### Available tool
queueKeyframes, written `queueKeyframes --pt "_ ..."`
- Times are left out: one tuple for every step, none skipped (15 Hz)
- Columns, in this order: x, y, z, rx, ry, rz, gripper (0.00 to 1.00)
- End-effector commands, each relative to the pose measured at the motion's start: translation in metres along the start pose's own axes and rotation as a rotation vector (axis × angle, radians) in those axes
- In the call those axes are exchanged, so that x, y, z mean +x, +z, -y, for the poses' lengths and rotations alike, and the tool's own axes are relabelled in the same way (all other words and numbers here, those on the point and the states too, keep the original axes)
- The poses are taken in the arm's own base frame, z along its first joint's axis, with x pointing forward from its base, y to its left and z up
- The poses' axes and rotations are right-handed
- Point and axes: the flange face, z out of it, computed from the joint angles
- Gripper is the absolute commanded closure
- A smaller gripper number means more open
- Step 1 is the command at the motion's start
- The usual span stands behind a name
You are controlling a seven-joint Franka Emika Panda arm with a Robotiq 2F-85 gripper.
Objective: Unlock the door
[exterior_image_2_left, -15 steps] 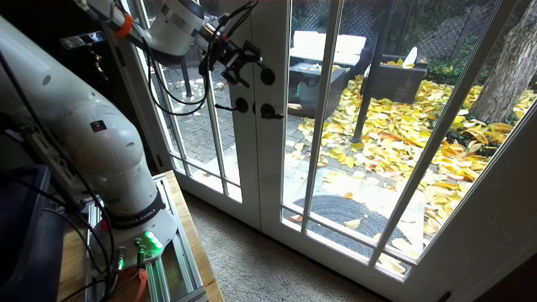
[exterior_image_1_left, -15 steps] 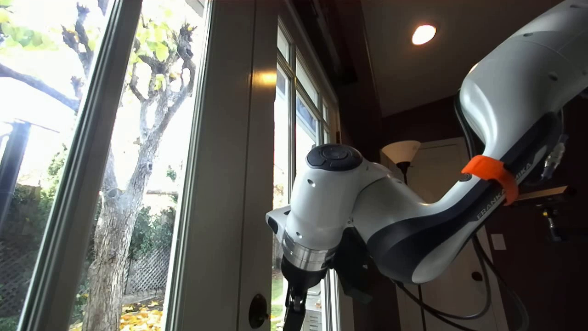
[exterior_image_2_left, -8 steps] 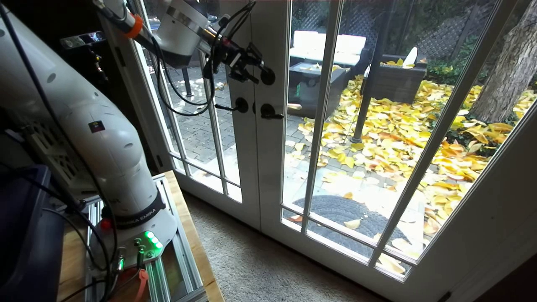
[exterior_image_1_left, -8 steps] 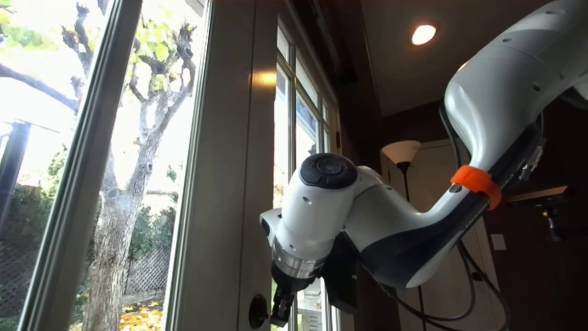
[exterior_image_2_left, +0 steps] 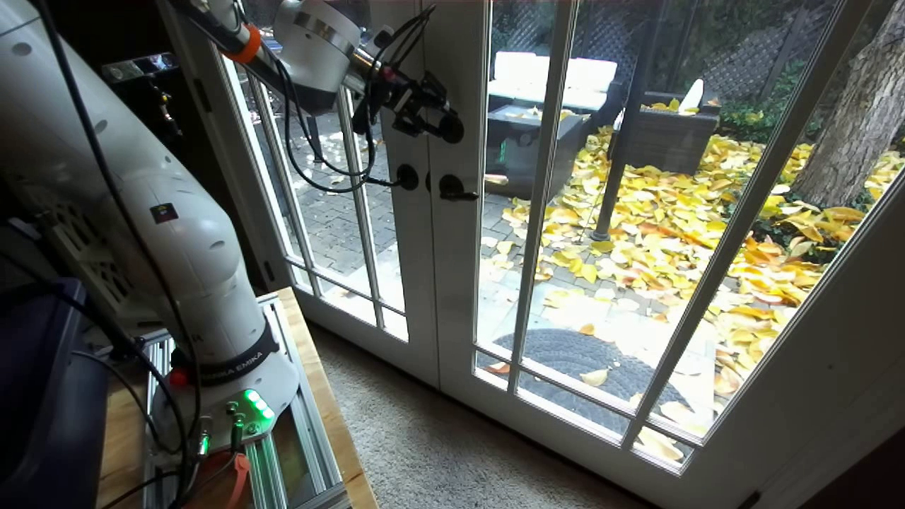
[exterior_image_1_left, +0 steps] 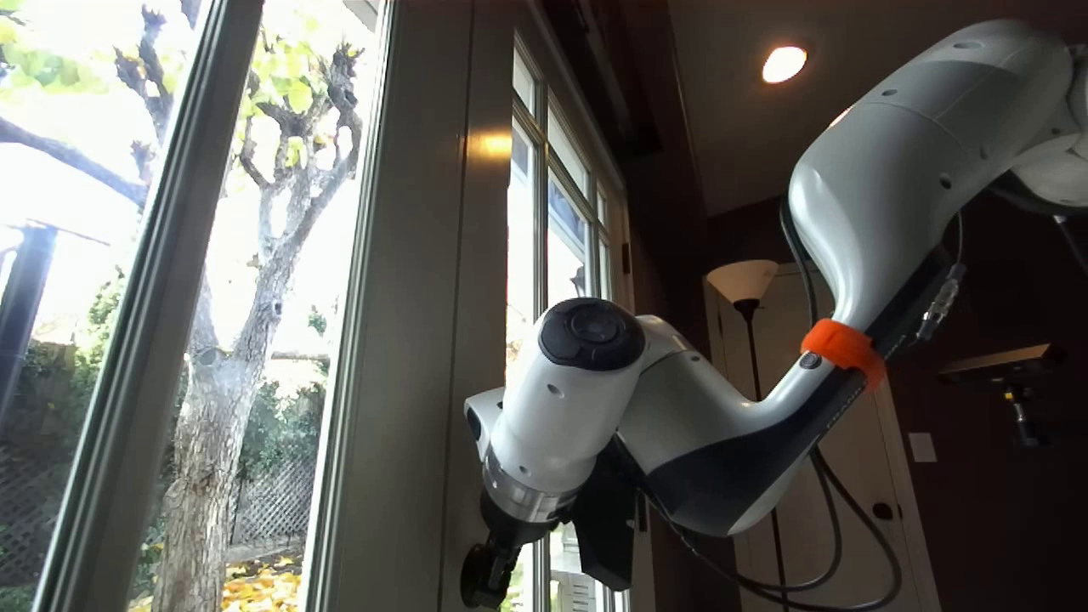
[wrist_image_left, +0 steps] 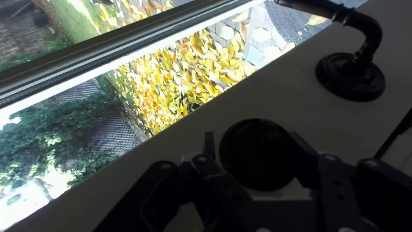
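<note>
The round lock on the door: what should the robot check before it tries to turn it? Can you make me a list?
1. Gripper open: ok. Its fingers stand apart in the wrist view.
2. Lock between the fingers: ok in the wrist view, where one finger overlaps the lock's edge.
3. Fingers touching the lock: cannot tell. It's too dark there.
4. Fingers clear of the handle: ok. The handle sits off to the side.
5. Door shut: ok. It meets the other door edge to edge in an exterior view.
6. Lock undone: cannot tell. The pictures don't show that.
</note>
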Motion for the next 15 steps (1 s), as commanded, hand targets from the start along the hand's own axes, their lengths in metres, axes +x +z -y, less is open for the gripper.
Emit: queueKeyframes --pt "0.009 0.009 0.011 0.042 0.000 -0.028 0.45" --pt "0.010 0.010 0.012 0.044 -0.003 -0.027 0.46" --pt "0.010 0.011 0.010 0.036 0.000 -0.024 0.49" --pt "0.009 0.012 0.008 0.026 0.001 -0.024 0.52" --pt "0.008 0.011 0.005 0.010 0.003 -0.026 0.64" --pt "0.007 0.011 0.005 0.011 0.002 -0.027 0.69" --pt "0.006 0.012 0.005 0.010 0.002 -0.023 0.77" --pt "0.005 0.012 0.005 0.010 0.003 -0.021 0.82" --pt "0.005 0.011 0.007 0.015 0.006 -0.022 0.84" --pt "0.005 0.011 0.007 0.017 0.010 -0.021 0.83" --pt "0.005 0.010 0.008 0.018 0.019 -0.020 0.85" --pt "0.004 0.010 0.009 0.017 0.027 -0.016 0.86" --pt "0.004 0.010 0.011 0.020 0.030 -0.012 0.88" --pt "0.003 0.010 0.014 0.036 0.035 -0.015 0.90" --pt "0.002 0.011 0.016 0.043 0.033 -0.017 0.98"
